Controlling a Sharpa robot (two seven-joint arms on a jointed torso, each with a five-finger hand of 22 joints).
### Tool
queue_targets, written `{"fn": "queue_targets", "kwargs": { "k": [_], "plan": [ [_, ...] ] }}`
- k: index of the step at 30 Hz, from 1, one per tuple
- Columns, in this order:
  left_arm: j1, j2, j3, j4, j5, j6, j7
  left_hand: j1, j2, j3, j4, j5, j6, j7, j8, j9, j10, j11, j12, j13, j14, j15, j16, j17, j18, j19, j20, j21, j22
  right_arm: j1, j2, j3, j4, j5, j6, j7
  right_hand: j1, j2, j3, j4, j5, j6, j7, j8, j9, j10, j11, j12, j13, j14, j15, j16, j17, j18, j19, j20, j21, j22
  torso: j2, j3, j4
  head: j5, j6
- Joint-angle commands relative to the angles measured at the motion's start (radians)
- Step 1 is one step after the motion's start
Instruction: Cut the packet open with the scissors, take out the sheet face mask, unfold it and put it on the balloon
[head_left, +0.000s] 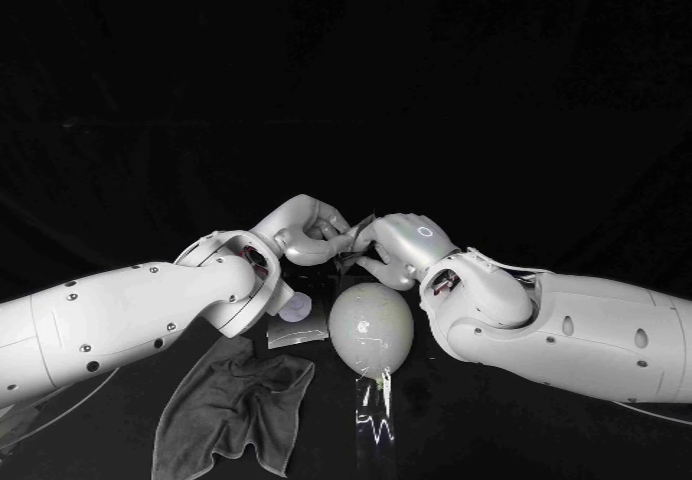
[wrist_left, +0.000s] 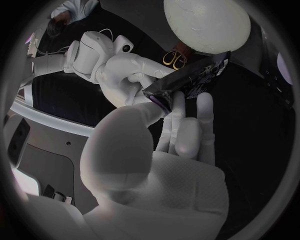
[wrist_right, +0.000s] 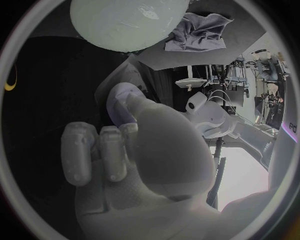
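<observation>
Cloth (head_left: 231, 410) lies nearest us on the table (head_left: 505, 440), while above the balloon (head_left: 371, 325) our left robot hand (head_left: 303, 235) and right robot hand (head_left: 404, 240) both pinch the packet (wrist_left: 187, 82), probably steadying it to open.

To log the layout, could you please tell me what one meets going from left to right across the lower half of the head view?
Crumpled grey cloth → pale oval balloon → white right arm.
</observation>
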Motion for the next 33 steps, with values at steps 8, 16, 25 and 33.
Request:
{"fn": "queue_targets", "kwargs": {
  "k": [8,16,25,33],
  "plan": [
    [0.001,0.001,0.002,0.0,0.011,-0.023,0.023,0.008,0.0,0.01,-0.002,0.003,0.006,-0.003,0.046,0.042,0.015,-0.016,0.005,0.002,0.002,-0.004,0.007,0.003,0.01,0.003,-0.002,0.007,0.002,0.0,-0.003,0.0,0.0,0.029,-0.033,0.065,-0.018,-0.001,0.068,-0.053,-0.006,0.033,-0.019,0.078,0.048,0.048,-0.025,0.028,0.183,0.106,-0.024,0.004,0.264,-0.021,0.052,-0.022,0.018,0.233,0.0,-0.0002,-0.0001,-0.001,0.002],
    [0.001,-0.004,0.002,0.004,0.035,-0.023,0.028,0.007,-0.001,0.011,-0.001,0.003,0.005,-0.002,0.046,0.042,0.014,-0.015,0.006,0.002,0.001,-0.004,0.007,0.001,0.01,0.003,-0.002,0.008,0.002,-0.001,-0.013,0.0,-0.007,0.041,-0.113,0.105,-0.069,-0.012,0.128,-0.087,-0.007,0.01,-0.023,0.128,0.081,0.053,-0.03,0.035,0.191,0.106,-0.029,0.004,0.264,-0.021,0.051,-0.028,0.018,0.233,0.0,0.0004,0.0001,0.002,0.008],
    [0.001,-0.016,0.002,0.004,0.171,-0.035,0.089,-0.023,-0.034,-0.002,0.018,0.002,-0.031,0.012,0.034,0.039,-0.028,-0.002,-0.01,-0.005,-0.012,0.007,-0.001,-0.03,0.007,-0.007,0.002,0.005,0.001,-0.007,-0.02,-0.001,-0.019,0.051,-0.196,0.168,-0.093,-0.014,0.152,-0.104,-0.007,-0.004,-0.024,0.153,0.095,0.051,-0.031,0.031,0.189,0.106,-0.03,0.004,0.264,-0.022,0.051,-0.029,0.019,0.233,0.0,0.0002,-0.0007,0.003,0.011],
    [0.001,-0.033,0.002,0.01,0.282,-0.024,0.128,-0.112,-0.099,-0.124,0.106,0.006,-0.096,0.052,-0.017,0.014,-0.1,0.039,-0.031,-0.018,-0.206,0.047,-0.131,-0.384,-0.001,-0.067,0.038,-0.068,-0.038,-0.011,-0.024,-0.001,-0.03,0.044,-0.246,0.229,-0.1,-0.015,0.159,-0.111,-0.007,-0.008,-0.025,0.16,0.1,0.051,-0.031,0.031,0.189,0.106,-0.03,0.004,0.264,-0.022,0.052,-0.029,0.021,0.234,0.001,0.0005,0.0,0.003,0.014]
  ]
}}
